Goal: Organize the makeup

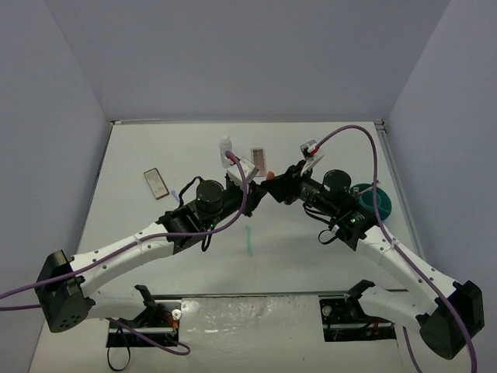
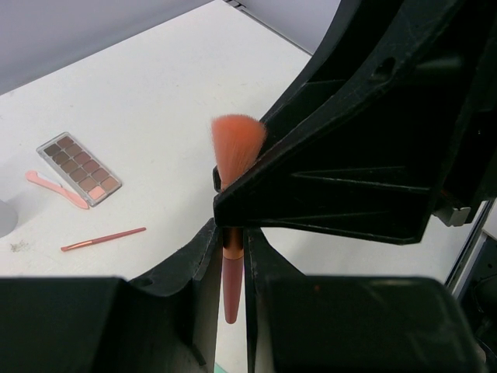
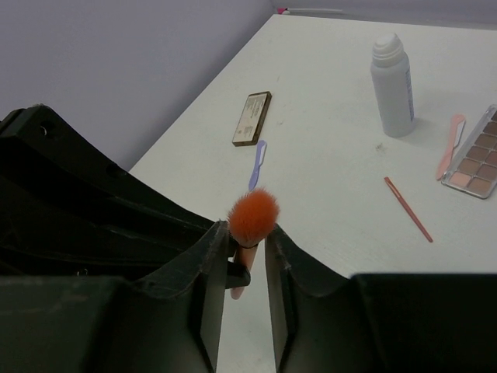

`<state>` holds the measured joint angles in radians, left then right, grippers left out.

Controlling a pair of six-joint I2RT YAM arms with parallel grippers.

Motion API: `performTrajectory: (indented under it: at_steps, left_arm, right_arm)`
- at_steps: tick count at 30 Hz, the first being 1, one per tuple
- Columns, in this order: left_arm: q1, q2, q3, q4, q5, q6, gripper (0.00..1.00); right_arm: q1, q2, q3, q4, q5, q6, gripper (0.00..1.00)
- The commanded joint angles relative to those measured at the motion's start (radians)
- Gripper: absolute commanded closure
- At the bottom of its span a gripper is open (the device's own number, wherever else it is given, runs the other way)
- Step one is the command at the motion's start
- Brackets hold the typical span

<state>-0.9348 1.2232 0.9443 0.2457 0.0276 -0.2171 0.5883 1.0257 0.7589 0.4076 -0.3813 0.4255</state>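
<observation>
Likely light and stiff, slim pink-handled makeup brush (image 2: 231, 280) with soft orange tuft, grasped in left tool (image 2: 231, 233); right tool (image 3: 247, 233) around it, clench unclear; best held on handle.

**Setting:** robotics laboratory, enclosed test cell.

**Evidence:** white table (image 1: 178, 148) boxed by plain grey walls (image 1: 256, 54) on three sides; left arm (image 1: 124, 252) and right arm (image 1: 404, 260) bolted at its near edge; purple cables (image 1: 349, 127) trailing off both.

**Props:** orange brush (image 3: 252, 216) between the right fingers (image 3: 203, 295); whitish bottle (image 3: 392, 85) and palette (image 3: 475, 159) loose on the tabletop beyond those fingers, to their right.
</observation>
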Motion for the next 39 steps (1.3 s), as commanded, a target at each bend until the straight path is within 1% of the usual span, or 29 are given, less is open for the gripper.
performTrajectory:
  at_steps: [1, 5, 7, 8, 11, 12, 13, 15, 16, 18, 19, 21, 23, 28, 32, 36, 37, 39]
  left_arm:
    - [-0.004, -0.027, 0.06, 0.127, 0.001, 0.01, 1.0]
    - [-0.004, -0.024, 0.058, 0.113, 0.002, 0.006, 0.99]
    - [-0.004, -0.025, 0.056, 0.101, 0.0, 0.002, 0.97]
    - [-0.003, -0.024, 0.057, 0.084, -0.006, 0.0, 0.94]
    - [-0.001, -0.026, 0.056, 0.044, -0.024, -0.015, 0.67]
    - [-0.001, -0.028, 0.054, 0.022, -0.053, -0.019, 0.53]
    - [0.001, -0.032, 0.052, 0.002, -0.072, -0.024, 0.47]
    - [0.009, -0.036, 0.043, -0.03, -0.108, -0.038, 0.27]
    - [0.012, -0.037, 0.037, -0.048, -0.12, -0.051, 0.19]
    - [0.042, -0.043, 0.035, -0.09, -0.131, -0.077, 0.1]
    - [0.054, -0.046, 0.037, -0.11, -0.135, -0.089, 0.07]
    - [0.085, -0.056, 0.041, -0.16, -0.135, -0.113, 0.03]
    - [0.119, -0.067, 0.055, -0.226, -0.141, -0.127, 0.03]
    - [0.248, -0.095, 0.132, -0.504, -0.118, -0.16, 0.03]
    - [0.361, -0.114, 0.2, -0.721, -0.098, -0.165, 0.03]
    - [0.411, -0.154, 0.196, -0.779, -0.065, -0.128, 0.03]
    - [0.419, -0.173, 0.175, -0.774, -0.066, -0.111, 0.03]
    - [0.426, -0.193, 0.139, -0.759, -0.069, -0.092, 0.03]
  right_arm:
    - [0.01, 0.012, 0.019, 0.053, -0.012, -0.008, 0.88]
    - [0.01, 0.01, 0.019, 0.038, 0.012, -0.022, 0.98]
    - [0.01, 0.002, 0.02, 0.026, 0.03, -0.035, 1.0]
    - [0.01, -0.001, 0.022, 0.015, 0.04, -0.046, 1.0]
    - [0.008, -0.02, 0.032, -0.024, 0.121, -0.076, 1.0]
    - [0.008, -0.039, 0.038, -0.05, 0.17, -0.094, 1.0]
    - [0.007, -0.045, 0.044, -0.072, 0.19, -0.112, 1.0]
    - [-0.005, -0.066, 0.052, -0.125, 0.274, -0.132, 1.0]
    - [-0.018, -0.077, 0.059, -0.149, 0.318, -0.145, 1.0]
    - [-0.057, -0.099, 0.065, -0.178, 0.373, -0.159, 1.0]
    - [-0.082, -0.107, 0.066, -0.188, 0.391, -0.162, 1.0]
    - [-0.151, -0.131, 0.068, -0.208, 0.418, -0.162, 1.0]
    - [-0.218, -0.14, 0.066, -0.225, 0.439, -0.165, 1.0]
    - [-0.349, -0.147, 0.071, -0.257, 0.544, -0.189, 1.0]
    - [-0.484, -0.118, 0.077, -0.247, 0.549, -0.189, 1.0]
    - [-0.579, -0.098, 0.074, -0.223, 0.554, -0.183, 1.0]
    - [-0.623, -0.092, 0.072, -0.21, 0.553, -0.183, 1.0]
    - [-0.663, -0.075, 0.07, -0.194, 0.54, -0.181, 1.0]
